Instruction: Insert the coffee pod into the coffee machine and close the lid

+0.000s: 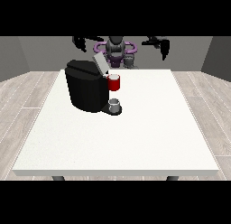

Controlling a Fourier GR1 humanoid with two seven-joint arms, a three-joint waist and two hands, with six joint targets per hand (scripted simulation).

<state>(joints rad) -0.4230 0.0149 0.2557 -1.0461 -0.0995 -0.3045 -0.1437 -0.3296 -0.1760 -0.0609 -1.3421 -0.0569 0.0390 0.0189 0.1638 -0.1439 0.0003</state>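
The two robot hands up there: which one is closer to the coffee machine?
The robot hand at the view's left. It hangs above the black coffee machine; the other robot hand is far off to the right.

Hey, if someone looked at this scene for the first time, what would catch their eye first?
The black coffee machine on the white table's left half stands out, lid tilted open, a red part at its front above a small grey cup. Behind, the robot holds both hands raised, away from the machine.
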